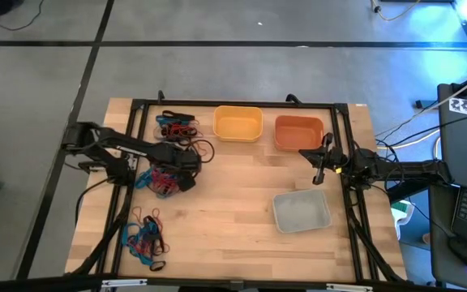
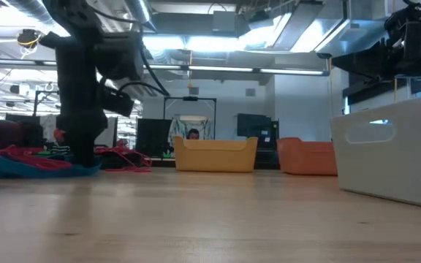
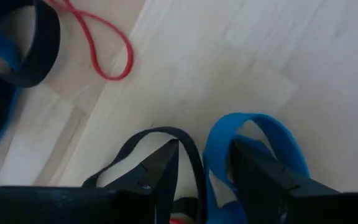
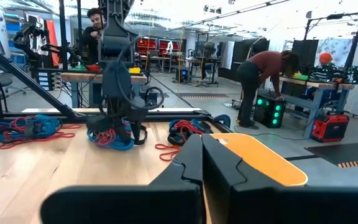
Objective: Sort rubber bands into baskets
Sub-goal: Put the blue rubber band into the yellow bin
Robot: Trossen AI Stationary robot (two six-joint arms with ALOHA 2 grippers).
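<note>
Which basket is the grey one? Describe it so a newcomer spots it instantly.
On the wooden table, look to the right arm's side. The orange basket and the yellow basket sit side by side along the far edge; the grey basket sits alone nearer the front. It is the only pale, translucent tub.

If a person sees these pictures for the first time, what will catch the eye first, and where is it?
Most striking are the three baskets: the yellow basket and the orange basket side by side at the table's far edge, and the pale grey basket nearer on the right. Next come the tangled rubber bands in piles on the left side. The left tool is low over the middle pile, its fingers apart among blue and black loops.
</note>
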